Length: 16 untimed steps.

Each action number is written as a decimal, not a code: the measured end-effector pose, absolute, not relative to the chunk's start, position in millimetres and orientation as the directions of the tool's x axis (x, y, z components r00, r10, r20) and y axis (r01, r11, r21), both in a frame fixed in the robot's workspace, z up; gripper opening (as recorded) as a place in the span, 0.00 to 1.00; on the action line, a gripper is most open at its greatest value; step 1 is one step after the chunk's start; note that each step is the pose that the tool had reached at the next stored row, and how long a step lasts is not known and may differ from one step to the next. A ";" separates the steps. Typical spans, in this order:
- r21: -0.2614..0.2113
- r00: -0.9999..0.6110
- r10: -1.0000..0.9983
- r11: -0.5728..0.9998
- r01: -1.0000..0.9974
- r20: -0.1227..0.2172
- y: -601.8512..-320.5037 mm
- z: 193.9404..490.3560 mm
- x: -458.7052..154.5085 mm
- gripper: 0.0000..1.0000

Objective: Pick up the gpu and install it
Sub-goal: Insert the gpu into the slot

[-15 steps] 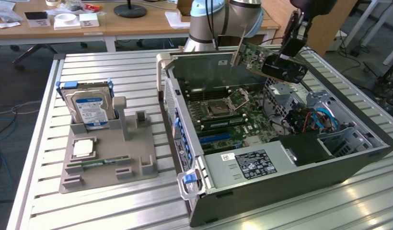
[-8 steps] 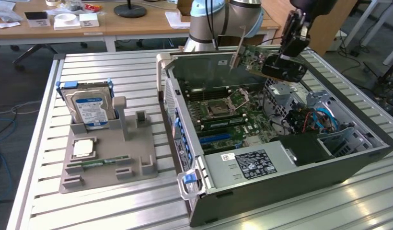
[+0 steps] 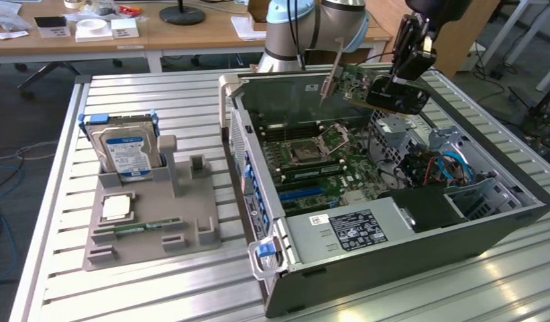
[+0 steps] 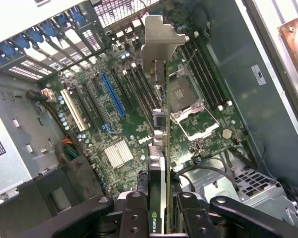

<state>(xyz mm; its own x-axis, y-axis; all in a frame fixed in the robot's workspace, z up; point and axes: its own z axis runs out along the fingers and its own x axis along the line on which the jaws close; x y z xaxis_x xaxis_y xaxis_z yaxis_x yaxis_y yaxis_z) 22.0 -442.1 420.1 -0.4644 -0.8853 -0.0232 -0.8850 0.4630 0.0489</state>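
The gpu [image 3: 354, 82] hangs in the air over the open computer case [image 3: 489, 231], with its silvery end bracket [image 3: 333, 66] pointing to the exterior view's left. My gripper [image 3: 393, 95] is shut on the card's far end. In the wrist view the gpu [image 4: 163, 148] appears edge-on between my fingers [image 4: 134, 218], its bracket [image 4: 161, 44] farthest from the camera. Below it lies the green motherboard [image 4: 139, 119] with a blue slot [image 4: 113, 94], several black slots and an empty CPU socket [image 4: 188, 106]. The card hovers above the board without touching it.
A grey holder tray [image 3: 199, 231] stands at the exterior view's left of the case, with a hard drive [image 3: 127, 151] upright, a CPU chip [image 3: 117, 208] and a narrow memory stick [image 3: 145, 227]. The power supply [image 3: 351, 230] and drive cage [image 3: 472, 188] fill the case's near end.
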 end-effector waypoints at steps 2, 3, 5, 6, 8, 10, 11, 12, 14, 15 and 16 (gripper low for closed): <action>0.049 -0.464 -0.885 0.463 -0.885 -0.023 -442.1 420.1 22.0 0.27; 0.049 -0.464 -0.885 0.463 -0.885 -0.023 -442.1 420.1 22.0 0.27; 0.049 -0.464 -0.885 0.463 -0.885 -0.023 -442.1 420.1 22.0 0.27; 0.049 -0.464 -0.885 0.463 -0.885 -0.023 -442.1 420.1 22.0 0.27; 0.049 -0.464 -0.885 0.463 -0.885 -0.023 -442.1 420.1 22.0 0.27; 0.049 -0.464 -0.885 0.463 -0.885 -0.023 -442.1 420.1 22.0 0.27; 0.049 -0.464 -0.885 0.463 -0.885 -0.023 -442.1 420.1 22.0 0.27; 0.049 -0.464 -0.886 0.462 -0.885 -0.023 -442.1 420.1 22.0 0.27; 0.049 -0.460 -0.887 0.459 -0.887 -0.023 -442.1 420.1 22.0 0.27; 0.049 -0.456 -0.890 0.454 -0.889 -0.023 -442.1 420.1 22.0 0.27; 0.049 -0.450 -0.893 0.448 -0.893 -0.023 -442.1 420.1 22.0 0.27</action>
